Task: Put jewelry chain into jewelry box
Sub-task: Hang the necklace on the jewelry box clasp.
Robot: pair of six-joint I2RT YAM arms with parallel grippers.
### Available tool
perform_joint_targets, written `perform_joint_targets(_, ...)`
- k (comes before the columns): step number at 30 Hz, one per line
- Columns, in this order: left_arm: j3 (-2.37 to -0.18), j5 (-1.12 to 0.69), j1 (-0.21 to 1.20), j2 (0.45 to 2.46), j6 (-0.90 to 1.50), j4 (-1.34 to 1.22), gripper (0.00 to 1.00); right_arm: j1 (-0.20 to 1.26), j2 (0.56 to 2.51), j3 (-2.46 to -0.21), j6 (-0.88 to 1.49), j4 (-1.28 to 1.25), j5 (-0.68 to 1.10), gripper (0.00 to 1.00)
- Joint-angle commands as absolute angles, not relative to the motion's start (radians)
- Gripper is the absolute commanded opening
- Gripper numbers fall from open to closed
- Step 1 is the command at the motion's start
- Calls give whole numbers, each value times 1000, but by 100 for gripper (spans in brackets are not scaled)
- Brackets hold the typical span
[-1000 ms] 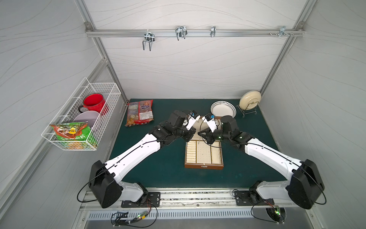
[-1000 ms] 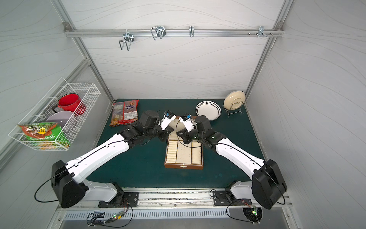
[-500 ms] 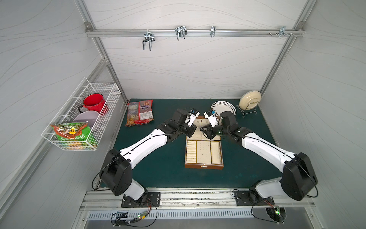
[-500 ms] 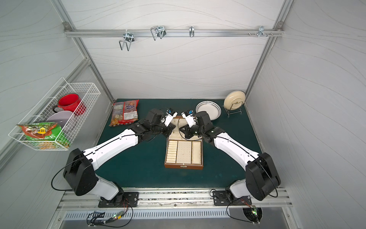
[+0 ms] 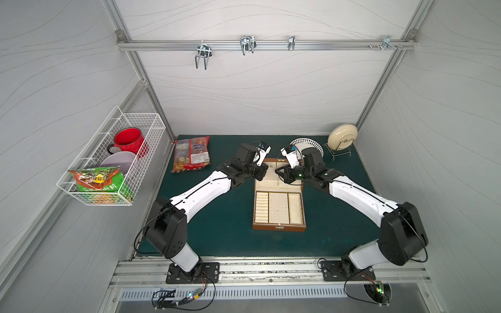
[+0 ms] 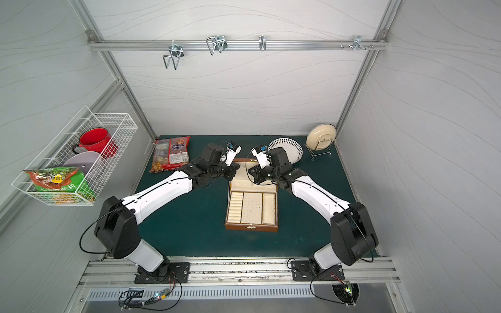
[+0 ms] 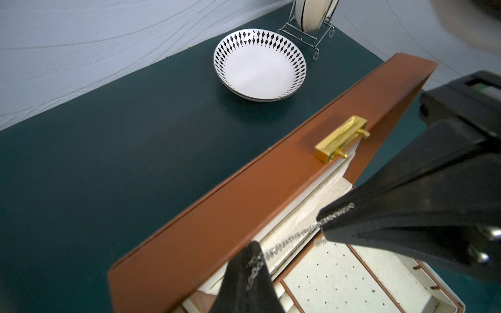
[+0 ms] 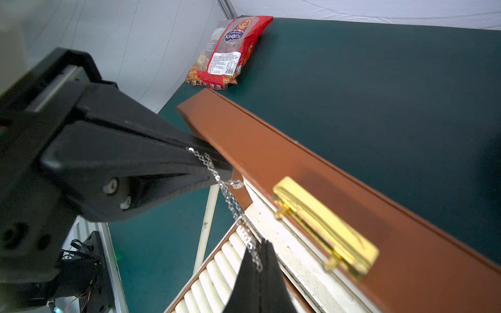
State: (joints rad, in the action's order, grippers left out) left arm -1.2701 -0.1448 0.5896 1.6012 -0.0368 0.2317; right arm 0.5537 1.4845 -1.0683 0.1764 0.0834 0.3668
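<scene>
both sets of fingers are clamped tight on the jewelry chain (image 7: 291,238), left gripper (image 7: 250,260) on one end and right gripper (image 7: 324,220) on the other, so it hangs stretched between them. it sits just above the open jewelry box (image 5: 279,226), mid-frame in both top views, right by the raised lid's gold clasp (image 7: 340,142).

Matt brown leather-look jewelry box (image 7: 244,189), shiny metal jewelry chain (image 8: 230,197).
</scene>
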Motion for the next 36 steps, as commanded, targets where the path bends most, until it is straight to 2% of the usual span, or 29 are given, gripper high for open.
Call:
perform_joint_targets(1, -1333, -133, 585, 1635, -19, 195, 0, 545, 1507, -1100, 198, 74, 348, 0)
perform_joint_targets(36, -1391, -83, 581, 1700, 200, 220, 0, 549, 1561, -1142, 334, 33, 276, 0)
